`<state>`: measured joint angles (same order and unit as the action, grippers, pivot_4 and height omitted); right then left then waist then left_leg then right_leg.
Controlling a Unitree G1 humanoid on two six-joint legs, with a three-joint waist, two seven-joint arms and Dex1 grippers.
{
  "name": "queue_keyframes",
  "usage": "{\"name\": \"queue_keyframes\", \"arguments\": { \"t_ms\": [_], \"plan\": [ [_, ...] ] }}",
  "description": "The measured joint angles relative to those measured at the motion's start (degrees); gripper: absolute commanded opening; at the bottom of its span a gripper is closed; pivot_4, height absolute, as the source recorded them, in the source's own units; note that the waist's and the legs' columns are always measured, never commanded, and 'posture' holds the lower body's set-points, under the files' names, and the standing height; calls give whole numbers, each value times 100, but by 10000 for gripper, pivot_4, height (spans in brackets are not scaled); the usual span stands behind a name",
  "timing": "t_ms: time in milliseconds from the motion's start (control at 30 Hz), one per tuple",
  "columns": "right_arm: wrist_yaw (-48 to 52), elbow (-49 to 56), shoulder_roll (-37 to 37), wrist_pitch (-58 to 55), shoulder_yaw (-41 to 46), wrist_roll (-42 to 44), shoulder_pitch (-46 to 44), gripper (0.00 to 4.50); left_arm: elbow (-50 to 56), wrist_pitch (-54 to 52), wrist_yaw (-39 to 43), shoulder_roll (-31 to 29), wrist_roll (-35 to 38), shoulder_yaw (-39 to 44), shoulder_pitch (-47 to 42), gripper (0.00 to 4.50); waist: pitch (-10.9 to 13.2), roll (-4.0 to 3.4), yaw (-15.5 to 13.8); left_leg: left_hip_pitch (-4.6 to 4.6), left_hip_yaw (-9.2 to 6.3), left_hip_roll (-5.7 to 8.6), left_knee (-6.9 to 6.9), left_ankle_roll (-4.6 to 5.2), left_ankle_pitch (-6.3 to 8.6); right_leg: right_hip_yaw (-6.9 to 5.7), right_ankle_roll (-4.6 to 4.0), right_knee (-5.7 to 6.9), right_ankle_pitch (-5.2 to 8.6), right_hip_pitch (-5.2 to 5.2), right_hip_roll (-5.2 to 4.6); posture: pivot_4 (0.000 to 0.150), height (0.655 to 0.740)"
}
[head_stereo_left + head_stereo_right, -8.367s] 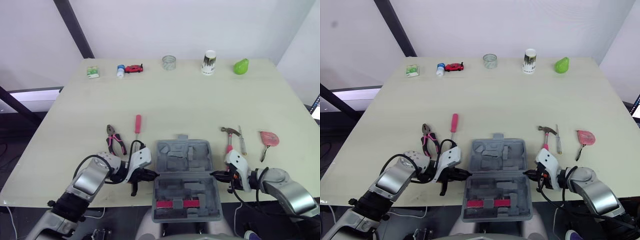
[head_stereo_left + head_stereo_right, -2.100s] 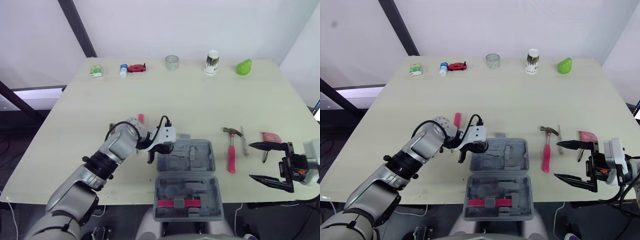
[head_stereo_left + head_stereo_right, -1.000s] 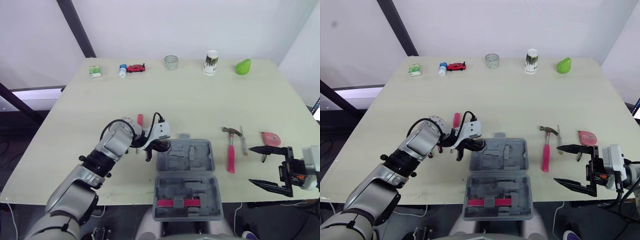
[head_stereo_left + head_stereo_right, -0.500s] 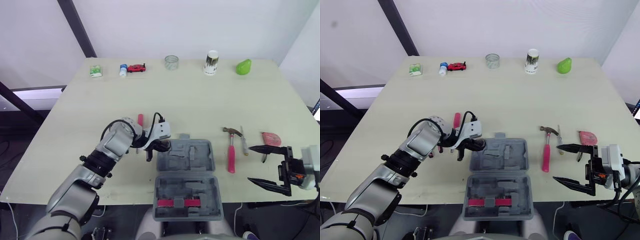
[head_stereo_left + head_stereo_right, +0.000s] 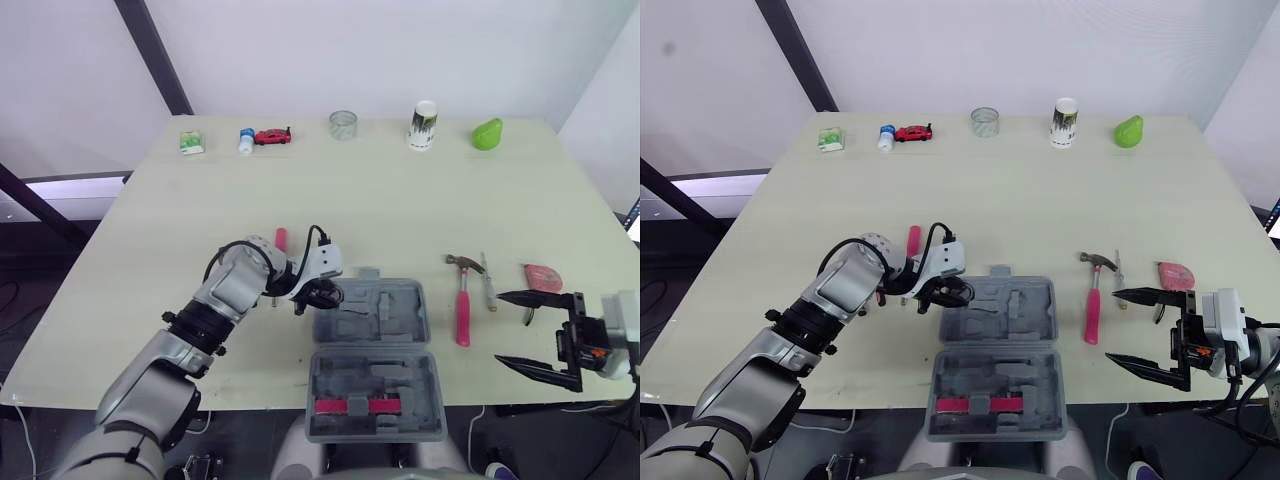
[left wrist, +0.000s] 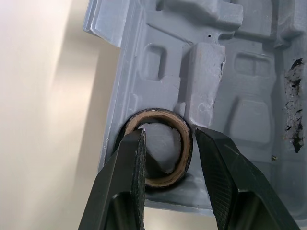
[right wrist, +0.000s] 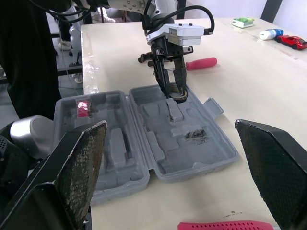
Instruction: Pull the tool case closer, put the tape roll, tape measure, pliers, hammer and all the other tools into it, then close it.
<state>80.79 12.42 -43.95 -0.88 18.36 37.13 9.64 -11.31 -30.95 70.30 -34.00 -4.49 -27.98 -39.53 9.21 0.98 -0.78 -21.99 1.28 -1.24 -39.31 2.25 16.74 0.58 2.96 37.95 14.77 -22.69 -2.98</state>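
Note:
The grey tool case (image 5: pixel 400 320) lies open near the table's front edge. Its lid half with a red strip (image 5: pixel 350 406) is nearest me. My left gripper (image 5: pixel 310 299) points down at the case's far left corner. There the tape roll (image 6: pixel 165 146) rests in a recess, one finger (image 6: pixel 130 163) over its rim and the other just outside it, both parted and off the roll. My right gripper (image 5: pixel 500 327) hangs wide open and empty off the front right edge. The pink-handled hammer (image 5: pixel 461 312), a small screwdriver (image 5: pixel 487 287) and the pink tape measure (image 5: pixel 541 277) lie to the case's right.
A red-handled screwdriver (image 5: pixel 281 238) lies behind my left forearm. Along the far edge stand a green box (image 5: pixel 191 143), a small bottle (image 5: pixel 244 140), a red toy car (image 5: pixel 272 136), a clear cup (image 5: pixel 343 124), a paper cup (image 5: pixel 423 124) and a green pear (image 5: pixel 486 133).
My left gripper's fingers have parted and let go of the tape roll, which now sits in the case's corner recess. My right gripper has risen and opened wide.

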Motion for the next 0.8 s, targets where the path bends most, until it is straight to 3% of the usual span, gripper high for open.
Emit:
{"name": "queue_keyframes", "arguments": {
  "t_ms": [300, 533, 700, 800],
  "plan": [
    [-5, 5, 1, 0, -10, -2, 0, 45000, 1048, -559, 392, -240, 69, -55, -303, 17419, 0, 0, 2, 0, 0, 0, 0, 0, 0, 0, 0, 0, 0, 0, 1, 1500, 7400],
    [-33, 4, 115, 60, -101, -69, -7, 45000, 1103, -667, 294, -64, 562, 395, -288, 17419, 0, 0, 3, 0, 0, -2, -1, 0, 0, 0, 0, 0, 0, 0, 0, 1500, 7400],
    [-119, -23, 250, 168, -232, -173, -149, 45000, 538, 196, 254, 214, 1212, 1125, 158, 17419, -2, -3, 19, 6, 2, -4, 1, -1, 0, 3, -1, 1, 0, 0, -1, 1500, 7400],
    [-196, -144, 441, 371, -288, -309, -165, 45000, -753, 1425, 267, 301, 1484, 1711, 551, 17419, -1, -2, 9, 3, -1, -2, 0, -1, -1, -3, -2, 2, 0, -1, 0, 1500, 7400]
  ]
}}
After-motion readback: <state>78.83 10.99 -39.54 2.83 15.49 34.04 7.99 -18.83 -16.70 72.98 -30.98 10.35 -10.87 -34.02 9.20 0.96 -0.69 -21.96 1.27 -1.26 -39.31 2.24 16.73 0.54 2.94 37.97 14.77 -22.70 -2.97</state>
